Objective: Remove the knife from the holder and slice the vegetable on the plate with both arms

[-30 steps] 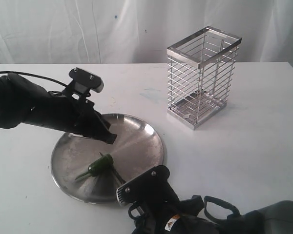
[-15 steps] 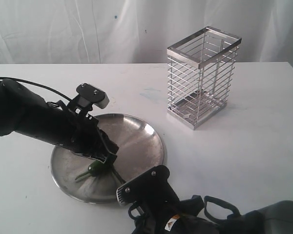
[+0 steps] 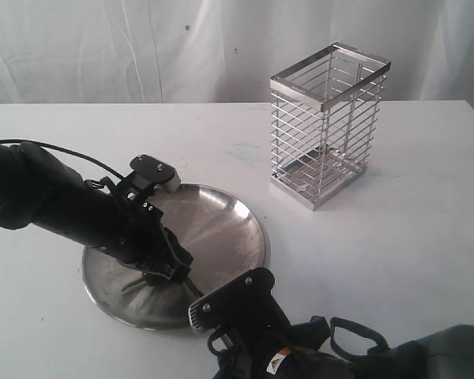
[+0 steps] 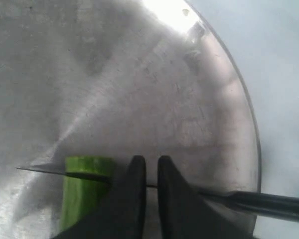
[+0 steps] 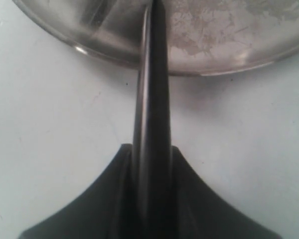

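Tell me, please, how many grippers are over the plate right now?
1. The left gripper is over the plate, down at the vegetable. The right gripper sits off the plate's near rim, holding the knife.

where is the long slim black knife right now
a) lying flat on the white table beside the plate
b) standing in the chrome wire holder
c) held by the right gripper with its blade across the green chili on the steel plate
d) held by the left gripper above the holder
c: the right gripper clamps the long slim black knife, whose blade crosses the green chili on the steel plate.
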Available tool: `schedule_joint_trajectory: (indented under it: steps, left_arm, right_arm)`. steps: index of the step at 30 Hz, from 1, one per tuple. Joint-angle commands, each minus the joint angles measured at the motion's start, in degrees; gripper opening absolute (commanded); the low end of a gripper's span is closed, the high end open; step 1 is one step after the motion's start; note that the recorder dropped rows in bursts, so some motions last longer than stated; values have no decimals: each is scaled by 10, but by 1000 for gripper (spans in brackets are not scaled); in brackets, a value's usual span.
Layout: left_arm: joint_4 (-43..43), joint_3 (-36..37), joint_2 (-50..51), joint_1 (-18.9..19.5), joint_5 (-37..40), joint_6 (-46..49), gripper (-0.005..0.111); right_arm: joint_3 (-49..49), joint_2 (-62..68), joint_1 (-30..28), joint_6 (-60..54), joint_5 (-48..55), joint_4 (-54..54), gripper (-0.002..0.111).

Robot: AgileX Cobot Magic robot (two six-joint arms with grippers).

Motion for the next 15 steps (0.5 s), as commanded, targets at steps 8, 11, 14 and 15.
schedule_joint_trajectory:
  steps: [8, 11, 14, 15]
  left_arm:
    - [2, 43, 42, -20, -91, 9, 16]
    - [10, 39, 25, -20, -107, 9, 16]
    - [10, 30, -11, -20, -111, 9, 16]
    - [10, 29, -24, -20, -112, 9, 16]
  right_arm:
    - [-1, -1, -2, -5, -7, 2, 0]
    - [-1, -1, -2, -7, -8, 2, 0]
    - [-1, -1, -2, -7, -8, 2, 0]
    - [-1, -1, -2, -7, -8, 2, 0]
